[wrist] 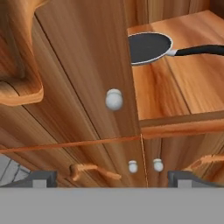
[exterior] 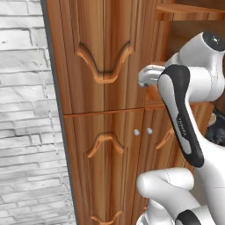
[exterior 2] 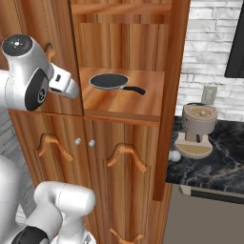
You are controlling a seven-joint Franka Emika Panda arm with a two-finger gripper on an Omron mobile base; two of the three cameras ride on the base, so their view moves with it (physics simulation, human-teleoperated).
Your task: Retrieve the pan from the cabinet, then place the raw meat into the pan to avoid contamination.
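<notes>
The pan lies on the shelf of the cabinet behind the swung-open upper right door. It is black inside with a thin silver rim and a dark handle pointing right. In the hand view the pan sits at the upper right, past the edge of the shut upper left door and its round knob. My gripper is open with nothing between its fingers. It hovers in front of that shut door, left of and apart from the pan. The raw meat is out of view.
A beige coffee machine stands on a dark marble counter right of the cabinet. Two shut lower doors carry small silver knobs. A grey brick wall lies left of the cabinet. The open door juts out beside the shelf.
</notes>
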